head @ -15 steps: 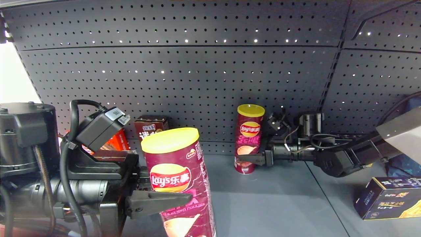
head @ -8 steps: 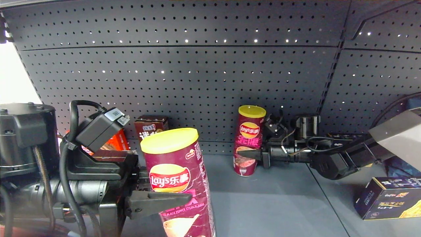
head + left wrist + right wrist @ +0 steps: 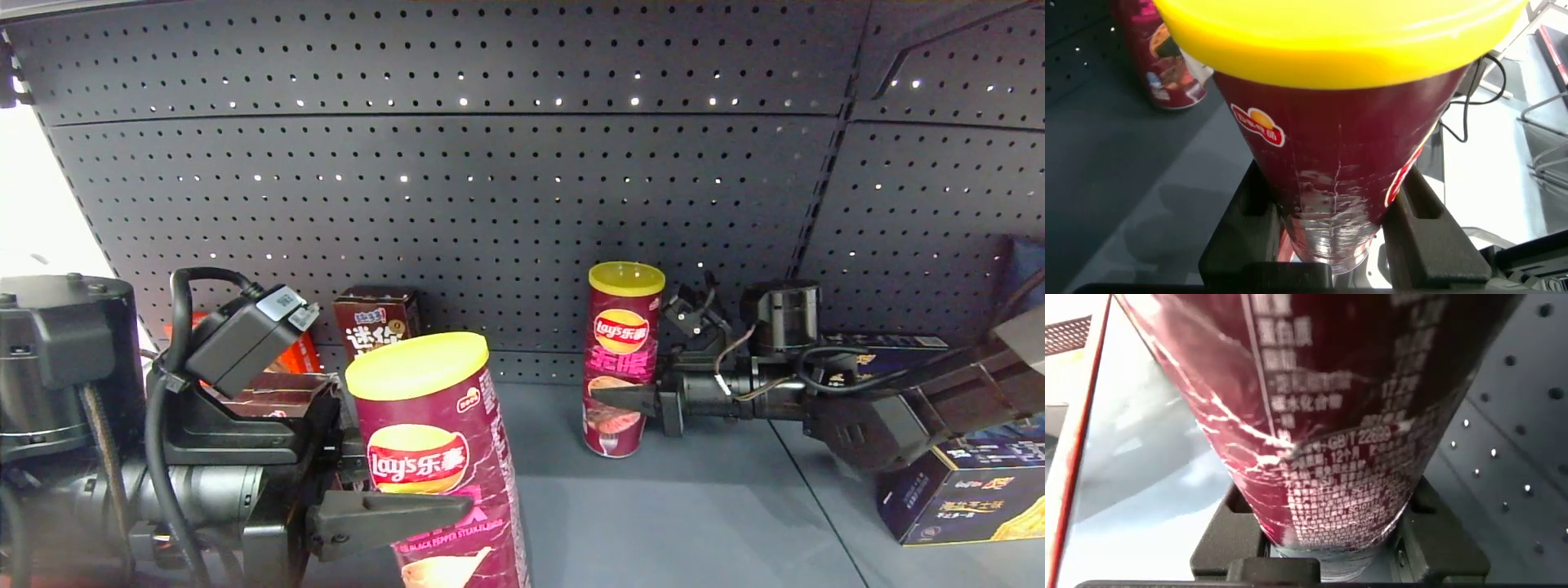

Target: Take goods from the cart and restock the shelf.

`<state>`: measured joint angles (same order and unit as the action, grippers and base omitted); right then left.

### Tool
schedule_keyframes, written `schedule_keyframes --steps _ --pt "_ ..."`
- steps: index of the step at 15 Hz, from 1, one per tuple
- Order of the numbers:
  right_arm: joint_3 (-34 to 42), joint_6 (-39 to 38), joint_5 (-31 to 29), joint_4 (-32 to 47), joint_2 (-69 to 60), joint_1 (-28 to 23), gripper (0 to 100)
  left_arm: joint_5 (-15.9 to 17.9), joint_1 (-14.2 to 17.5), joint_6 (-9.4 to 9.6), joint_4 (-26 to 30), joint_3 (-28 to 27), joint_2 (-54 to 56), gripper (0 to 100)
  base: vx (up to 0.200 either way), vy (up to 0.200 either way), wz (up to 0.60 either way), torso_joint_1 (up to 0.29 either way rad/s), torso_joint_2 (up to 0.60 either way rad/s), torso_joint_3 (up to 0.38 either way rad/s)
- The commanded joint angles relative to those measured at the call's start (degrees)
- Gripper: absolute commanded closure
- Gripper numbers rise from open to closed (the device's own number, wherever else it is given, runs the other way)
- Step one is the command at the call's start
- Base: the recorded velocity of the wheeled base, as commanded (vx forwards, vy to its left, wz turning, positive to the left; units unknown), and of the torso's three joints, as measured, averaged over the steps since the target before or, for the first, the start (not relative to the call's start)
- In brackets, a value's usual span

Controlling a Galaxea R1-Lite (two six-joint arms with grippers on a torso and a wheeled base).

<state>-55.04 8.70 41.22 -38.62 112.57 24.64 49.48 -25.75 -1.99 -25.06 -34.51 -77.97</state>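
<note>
Two maroon chip cans with yellow lids are in hand. My left gripper (image 3: 441, 494) is shut on the near can (image 3: 433, 457) at the front left of the shelf, tilted slightly, with its lid close to the left wrist camera (image 3: 1347, 155). My right gripper (image 3: 620, 398) is shut on the far can (image 3: 622, 343), which stands upright near the pegboard with its base at the shelf floor (image 3: 694, 506). In the right wrist view that can (image 3: 1323, 416) sits between the jaws. The far can (image 3: 1159, 57) is also in the left wrist view.
A brown box (image 3: 375, 322) and an orange pack (image 3: 290, 355) stand at the back left against the pegboard (image 3: 490, 204). A dark box (image 3: 963, 490) lies at the right. Bare shelf floor stretches between the two cans.
The right arm has shut its open gripper on the far can. The left gripper and its can have sunk slightly.
</note>
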Motion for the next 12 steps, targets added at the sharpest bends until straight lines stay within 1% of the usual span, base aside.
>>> schedule_keyframes --steps 1,4,9,12 --pt "3.36 0.00 -0.44 -0.32 -5.17 1.20 100 0.00 -0.09 -0.03 0.10 0.32 0.89 100 0.000 0.000 0.00 0.000 0.00 0.000" --pt "7.67 0.00 -0.44 -0.49 -10.00 2.87 100 -0.09 -0.01 -0.03 0.19 0.67 1.51 100 0.000 0.000 0.00 0.000 0.00 0.000" --pt "12.24 -0.09 -0.52 -0.49 -14.57 4.19 100 -0.09 -0.09 -0.03 0.37 0.67 2.30 100 0.000 0.000 0.00 0.000 0.00 0.000" --pt "17.25 -0.18 -0.52 -1.55 -17.47 5.42 100 -0.09 -0.09 -0.03 0.45 0.76 2.39 100 0.000 0.000 0.00 0.000 0.00 0.000"
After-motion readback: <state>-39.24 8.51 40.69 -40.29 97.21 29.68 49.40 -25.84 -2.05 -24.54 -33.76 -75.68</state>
